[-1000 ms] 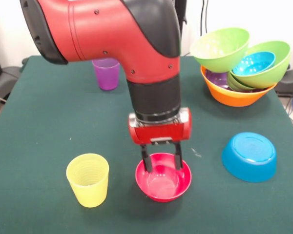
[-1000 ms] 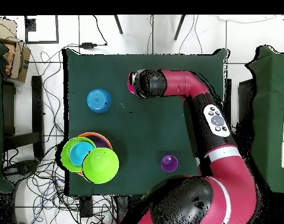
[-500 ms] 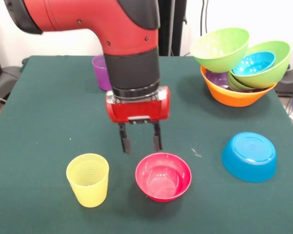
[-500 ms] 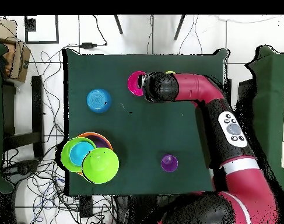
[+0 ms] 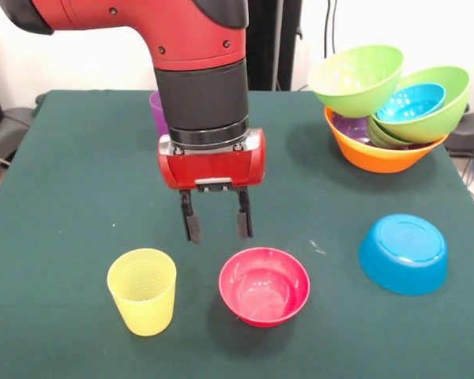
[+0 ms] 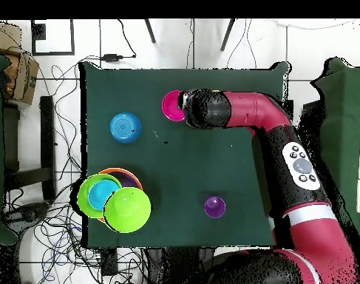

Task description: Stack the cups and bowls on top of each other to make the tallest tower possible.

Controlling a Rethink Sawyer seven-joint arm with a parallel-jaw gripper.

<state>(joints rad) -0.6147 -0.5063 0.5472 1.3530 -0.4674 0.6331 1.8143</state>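
Note:
My gripper (image 5: 216, 227) hangs open and empty above the table, up and to the left of the pink-red bowl (image 5: 264, 286), which sits upright near the front edge. The pale yellow ribbed cup (image 5: 142, 290) stands left of that bowl. Behind the arm, the purple cup (image 5: 156, 105) is mostly hidden; in the overhead view the purple cup (image 6: 215, 206) stands alone. A blue bowl (image 5: 403, 253) lies upside down at the right. The tower (image 5: 383, 103) at the back right is an orange bowl holding purple, green and blue bowls. From above, the arm covers part of the pink-red bowl (image 6: 170, 106).
The green cloth table (image 5: 79, 181) ends close in front of the yellow cup and pink-red bowl. Cables lie on the floor around the table (image 6: 57, 222) in the overhead view.
The gripper has risen out of the pink-red bowl and moved left, leaving the bowl in place. It stays open.

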